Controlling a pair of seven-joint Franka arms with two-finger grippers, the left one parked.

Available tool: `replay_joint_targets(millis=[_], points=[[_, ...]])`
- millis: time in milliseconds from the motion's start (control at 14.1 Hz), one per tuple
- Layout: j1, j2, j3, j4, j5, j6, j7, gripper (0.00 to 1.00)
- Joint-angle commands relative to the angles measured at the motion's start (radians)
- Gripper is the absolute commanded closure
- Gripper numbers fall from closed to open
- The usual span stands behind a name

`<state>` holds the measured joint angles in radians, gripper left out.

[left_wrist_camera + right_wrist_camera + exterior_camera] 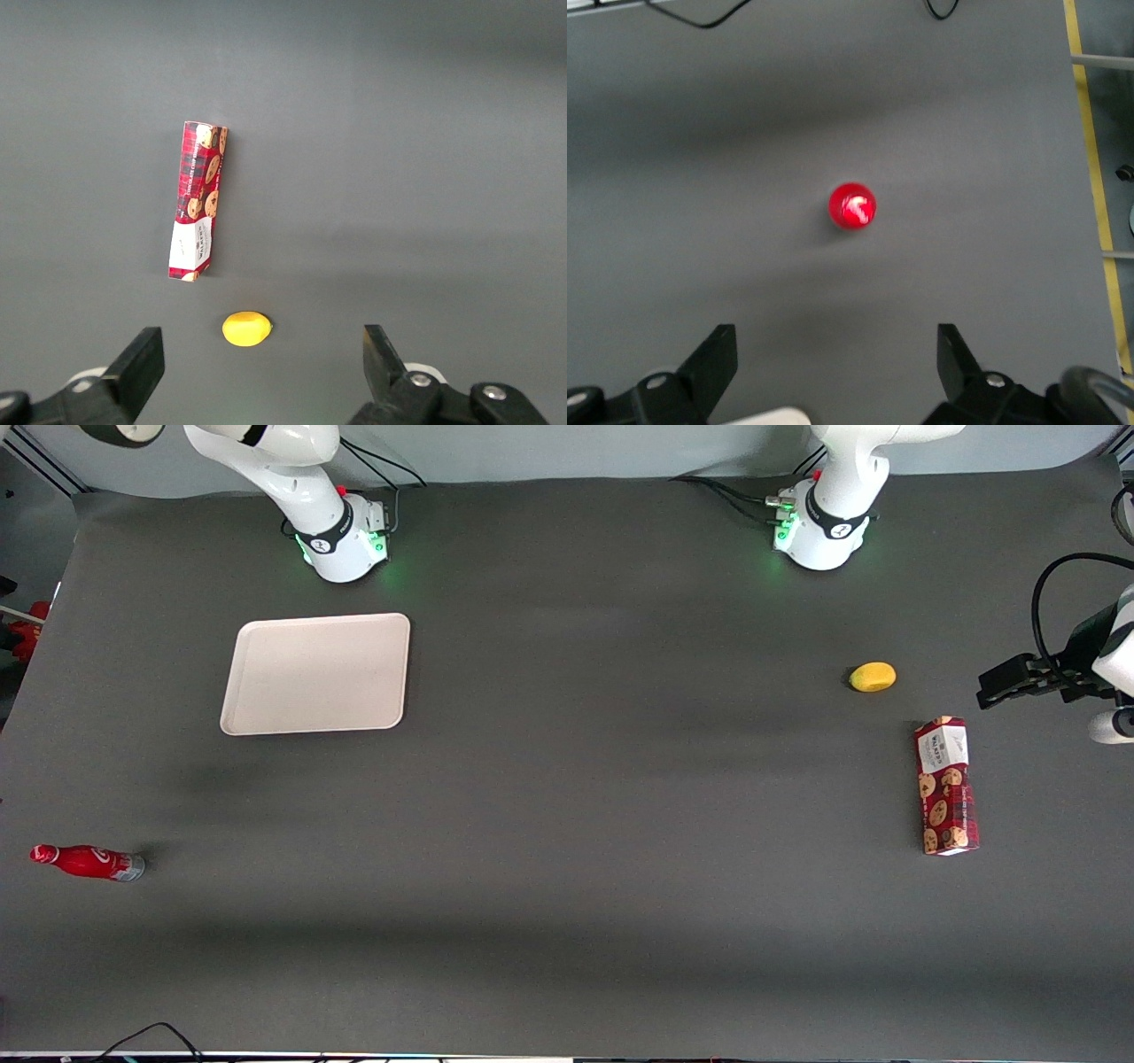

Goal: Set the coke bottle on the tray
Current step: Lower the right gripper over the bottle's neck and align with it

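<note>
Red coke bottle (852, 205) stands upright, seen cap-on directly below the open, empty gripper (837, 361), well apart from tray (316, 674). Risk: slim & top-heavy, so an off-centre descent could tip it w/ one finger.

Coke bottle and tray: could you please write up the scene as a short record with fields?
coke bottle: appears upright on the table, at the working arm's end, untouched
tray: flat on the table, holding nothing, farther from the front camera than the bottle
claw: open, holding nothing, high above the table with the bottle's cap below it
cookie box: lying flat at the parked arm's end
yellow object: beside the box, apart from it
task state: bottle not yet on tray
</note>
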<state>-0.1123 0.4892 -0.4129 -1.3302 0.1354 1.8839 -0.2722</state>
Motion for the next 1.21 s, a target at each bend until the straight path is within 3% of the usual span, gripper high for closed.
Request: replay_joint_targets(millis=[0, 71, 213, 567, 709, 1135], points=[[-0.017, 0.095, -0.010, 0.054, 0.076, 0.024, -0.062, 0.00], [-0.021, 0.121, -0.010, 0.054, 0.085, 0.037, -0.096, 0.00], [-0.040, 0.156, -0.017, 0.054, 0.165, 0.060, -0.152, 0.00], [-0.044, 0.216, -0.047, 0.054, 0.220, 0.142, -0.197, 0.00], [-0.046, 0.241, -0.047, 0.054, 0.272, 0.150, -0.199, 0.00], [-0.041, 0.308, -0.047, 0.127, 0.282, 0.150, -0.199, 0.00]])
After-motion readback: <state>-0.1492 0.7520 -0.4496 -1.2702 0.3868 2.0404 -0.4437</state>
